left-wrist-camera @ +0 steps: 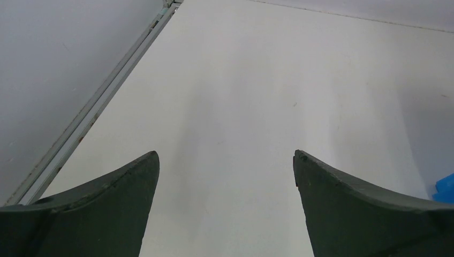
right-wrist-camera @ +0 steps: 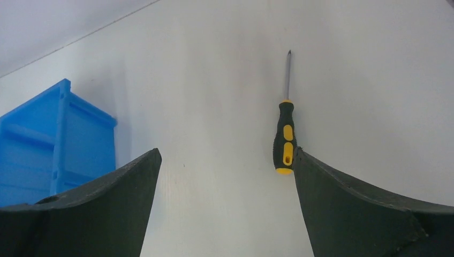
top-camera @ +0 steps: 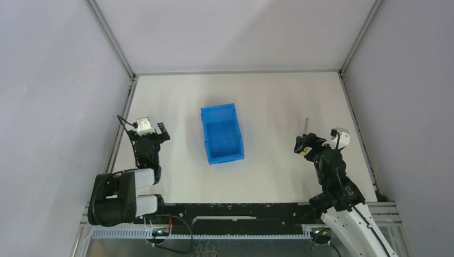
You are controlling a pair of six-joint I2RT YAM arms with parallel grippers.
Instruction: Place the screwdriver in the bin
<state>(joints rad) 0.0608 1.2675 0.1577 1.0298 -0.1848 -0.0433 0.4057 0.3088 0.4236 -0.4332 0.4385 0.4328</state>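
Hovering R gripper (right-wrist-camera: 226,155): is hanging low over the table (top-camera: 278,96) on the R side, fingers standing wide apart, clamping nothing.
Screwdriver (right-wrist-camera: 285,140): is lying flat on the table, outside the bin and well apart from it, tip pointing away from the arm bases.
Handle vs. R gripper: butt end is sitting just inside the opening, right beside the finger on the right of the wrist view. Touching or not, can't tell.
Top view of screwdriver: thin shaft is sticking out past the R gripper. Handle is mostly hiding under it.
Bin (top-camera: 218,107): is sitting upright approx. mid-table, btwn the two arms, open top facing up.
L gripper (left-wrist-camera: 226,155): is hovering near the table's L edge, fingers spread wide, bare table showing btwn them.
L wrist view: a blue corner of the bin is peeking in at the R edge.
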